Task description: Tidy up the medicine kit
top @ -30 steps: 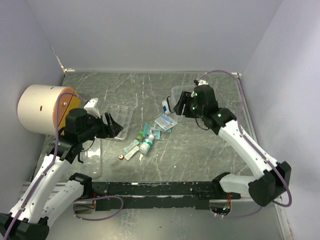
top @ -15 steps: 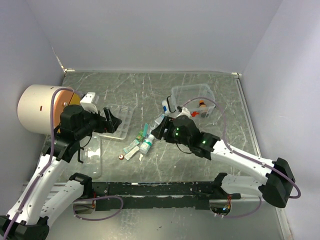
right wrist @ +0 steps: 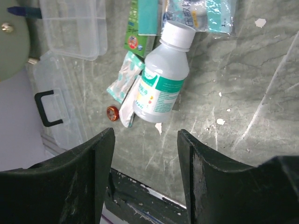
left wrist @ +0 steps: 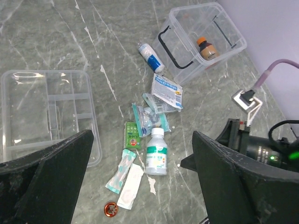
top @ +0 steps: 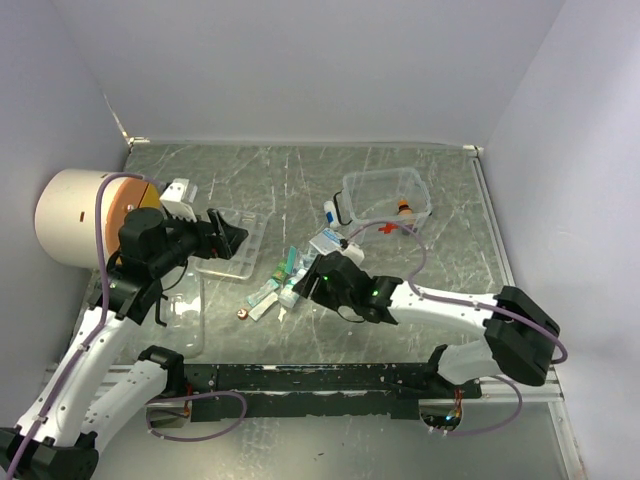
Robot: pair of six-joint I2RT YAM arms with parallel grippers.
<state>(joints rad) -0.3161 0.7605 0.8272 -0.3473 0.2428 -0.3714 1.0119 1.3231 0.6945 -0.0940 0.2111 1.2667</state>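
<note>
The medicine kit's clear case point(top: 385, 192) point(left wrist: 202, 37) stands at the back right with a brown bottle point(left wrist: 207, 48) inside. Its divided tray point(top: 232, 247) point(left wrist: 46, 109) lies to the left, and a clear lid point(top: 185, 315) point(right wrist: 63, 121) lies near the front left. A white bottle point(top: 292, 290) point(left wrist: 157, 151) point(right wrist: 161, 86) lies in a loose pile with packets point(left wrist: 167, 91) and wrapped strips point(left wrist: 122, 170). My right gripper point(top: 310, 283) point(right wrist: 145, 177) hovers open just short of the bottle's base, nothing between its fingers. My left gripper point(top: 226, 238) point(left wrist: 145, 182) is wide open above the tray's edge, holding nothing.
A big white-and-orange cylinder point(top: 85, 215) lies at the far left beside my left arm. A small white-and-blue tube point(left wrist: 151, 57) lies by the case's black handle. A red cap point(left wrist: 110, 209) point(right wrist: 112, 113) sits near the strips. Walls close in the table on three sides.
My right arm has swung from the case at the back down and left to the pile, over the white bottle. My left gripper has opened wider and shifted slightly.
</note>
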